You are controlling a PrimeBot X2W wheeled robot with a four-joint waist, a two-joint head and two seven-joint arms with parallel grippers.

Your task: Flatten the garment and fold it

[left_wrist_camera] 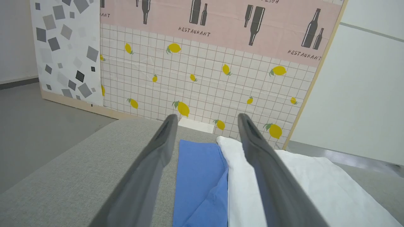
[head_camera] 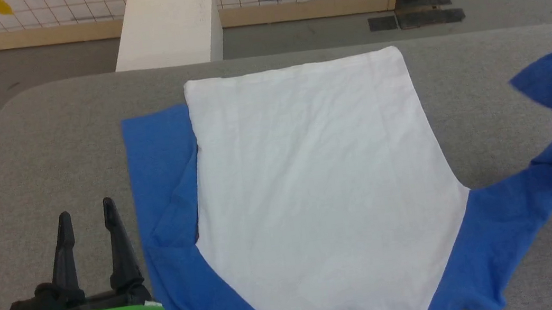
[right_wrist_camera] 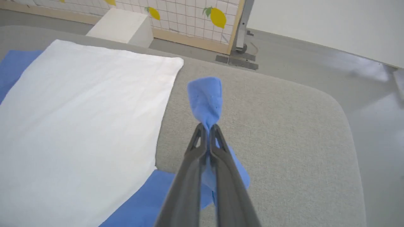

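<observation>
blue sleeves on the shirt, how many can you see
2. The left sleeve lies flat beside the shirt's white body; the right sleeve is lifted, pinched in the right gripper.

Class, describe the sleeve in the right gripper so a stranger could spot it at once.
Start at the grey table, then the garment spread on it. Its blue sleeve on the robot's right hangs above the table, pinched in the right gripper; the other sleeve lies flat.
</observation>
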